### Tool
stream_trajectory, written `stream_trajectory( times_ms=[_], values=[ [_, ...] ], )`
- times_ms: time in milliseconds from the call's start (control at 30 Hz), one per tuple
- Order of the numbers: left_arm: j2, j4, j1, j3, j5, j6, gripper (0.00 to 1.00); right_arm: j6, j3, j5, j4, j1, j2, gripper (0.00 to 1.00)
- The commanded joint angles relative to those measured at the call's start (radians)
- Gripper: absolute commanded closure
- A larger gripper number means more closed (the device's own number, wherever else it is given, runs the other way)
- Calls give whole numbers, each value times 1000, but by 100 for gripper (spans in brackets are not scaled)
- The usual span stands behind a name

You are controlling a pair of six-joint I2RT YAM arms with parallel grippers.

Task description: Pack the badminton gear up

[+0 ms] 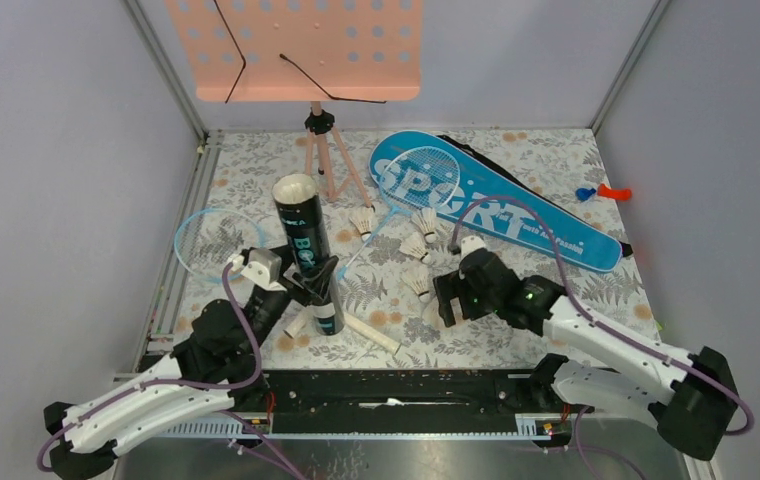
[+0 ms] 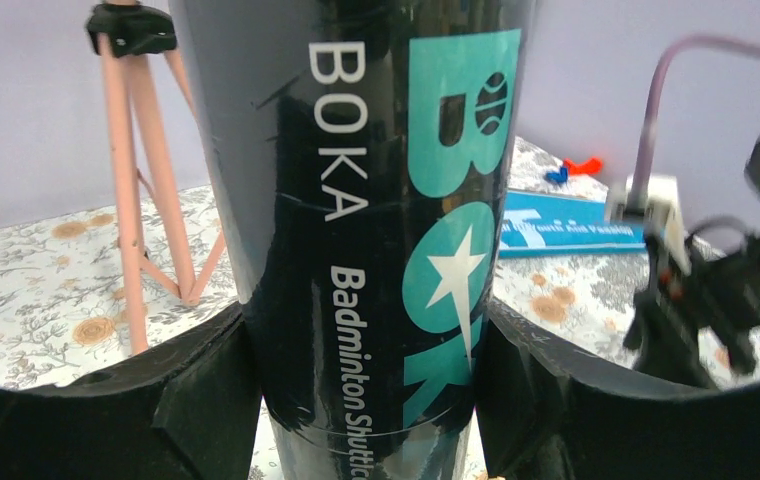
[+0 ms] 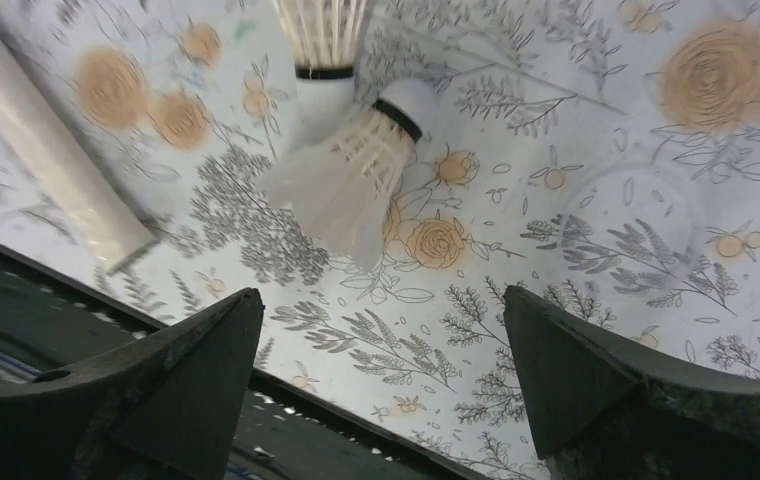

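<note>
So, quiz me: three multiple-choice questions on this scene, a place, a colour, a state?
1. Where does the racket bag lie? A) far side, right of the tripod B) near edge, left C) against the left wall
2. The tube is: A) red B) black C) yellow
3. The right gripper is: A) shut on the tube B) shut, empty C) open, empty
Answers: 1 A, the top view shows it there; 2 B, black with teal and white lettering; 3 C, jaws apart over two shuttlecocks.
</note>
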Motion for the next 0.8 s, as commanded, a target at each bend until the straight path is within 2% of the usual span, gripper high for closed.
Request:
stream_trajectory(
  times_ms=[0, 167, 400, 633, 767],
  values=[
    [-41, 39, -1, -16, -90, -34, 81, -31, -75, 134, 221, 121, 33, 5],
    [-39, 42, -1, -18, -90, -22, 81, -85, -148, 239, 332, 214, 95, 9],
    [-15, 26, -1, -8, -66, -15, 81, -157, -147, 309, 418, 237, 218, 23],
    [-25, 23, -1, -12, -58, -10, 81, -161, -136, 315, 426, 244, 255, 46],
    [-33, 25, -1, -19, -62, -7, 82, -156, -117, 329, 408, 245, 280, 67]
  ],
)
